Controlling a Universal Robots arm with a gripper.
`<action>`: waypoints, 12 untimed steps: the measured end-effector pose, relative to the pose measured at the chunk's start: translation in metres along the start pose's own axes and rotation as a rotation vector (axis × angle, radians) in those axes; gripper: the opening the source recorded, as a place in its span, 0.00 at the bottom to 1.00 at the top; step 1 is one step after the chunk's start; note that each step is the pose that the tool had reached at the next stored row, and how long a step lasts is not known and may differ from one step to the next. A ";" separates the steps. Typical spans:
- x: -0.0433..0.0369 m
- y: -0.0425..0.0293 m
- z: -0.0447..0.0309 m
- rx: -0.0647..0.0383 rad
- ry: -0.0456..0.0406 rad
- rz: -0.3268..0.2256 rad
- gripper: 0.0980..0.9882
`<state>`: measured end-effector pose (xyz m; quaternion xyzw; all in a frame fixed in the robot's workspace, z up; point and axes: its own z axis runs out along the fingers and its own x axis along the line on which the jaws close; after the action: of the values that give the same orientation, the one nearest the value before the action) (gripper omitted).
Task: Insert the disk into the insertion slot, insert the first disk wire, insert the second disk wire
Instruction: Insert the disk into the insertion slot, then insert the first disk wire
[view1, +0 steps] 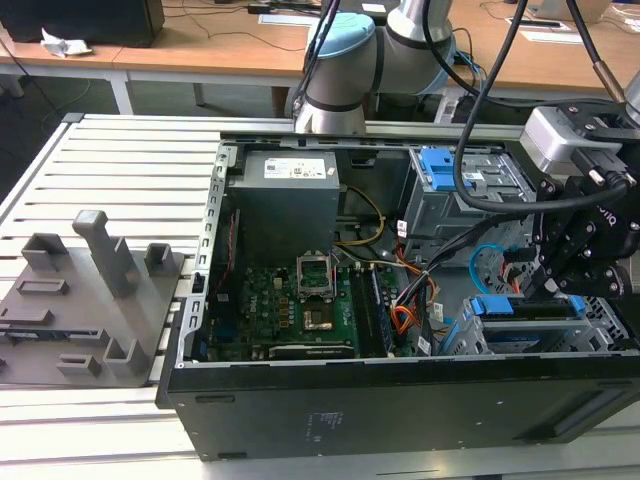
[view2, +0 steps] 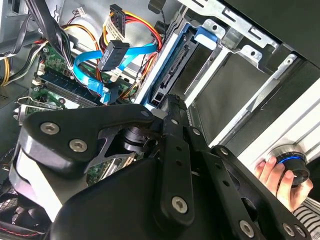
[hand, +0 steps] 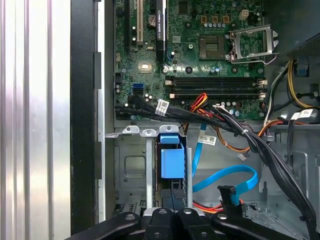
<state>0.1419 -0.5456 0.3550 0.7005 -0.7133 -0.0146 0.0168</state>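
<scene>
Open computer case (view1: 400, 405) lies on the slatted desk (view1: 120, 160). The gripper (view1: 556, 288) hangs at the exterior view's right, low over the near corner of the case. The disk (hand: 172, 162) stands on edge inside the insertion slot (hand: 131, 172), with its blue frame tab toward the motherboard (hand: 200, 50). It looks fully down, though how deep it seats is hidden. The gripper sits right at the disk's near end; it is pressed together. The first disk wire (view2: 131, 20), the red-orange bundle, hangs free with its dark plug in the air, apart from the disk. The second disk wire (hand: 225, 177), the light-blue flat cable, loops just beside the slot with its plug loose and unconnected. Judgement: the disk insertion is at or near its end, and neither wire is in. Wiring calls for a firm hold on a small plug, squared to the disk's connector edge, with little room beside the black cable bundle (hand: 240, 132).
</scene>
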 end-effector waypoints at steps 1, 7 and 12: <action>0.0000 0.0000 0.0000 0.000 0.0000 0.000 0.01; 0.0000 0.0000 0.0001 0.000 0.0001 0.000 0.08; 0.0000 -0.0004 0.0002 0.000 -0.0001 0.000 0.23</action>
<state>0.1423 -0.5456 0.3548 0.7005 -0.7133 -0.0146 0.0168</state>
